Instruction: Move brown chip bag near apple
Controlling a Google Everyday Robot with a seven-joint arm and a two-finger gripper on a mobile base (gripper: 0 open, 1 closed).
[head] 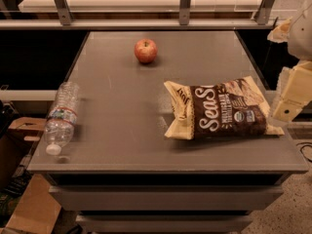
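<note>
The brown chip bag [222, 110] lies flat on the right half of the grey table [122, 126], dark front with white "Sea S" lettering and cream-yellow edges. The apple [146, 50], small and red, sits at the far middle of the table, well apart from the bag. My gripper [292, 94], cream-coloured, hangs at the right edge of the view, just right of the bag's right end and above the table's right edge. It holds nothing that I can see.
A clear plastic water bottle [61, 117] lies on its side at the table's left edge, white cap toward the front. Metal rails and posts [184, 6] run behind the table. Cardboard boxes [29, 204] sit on the floor at the left.
</note>
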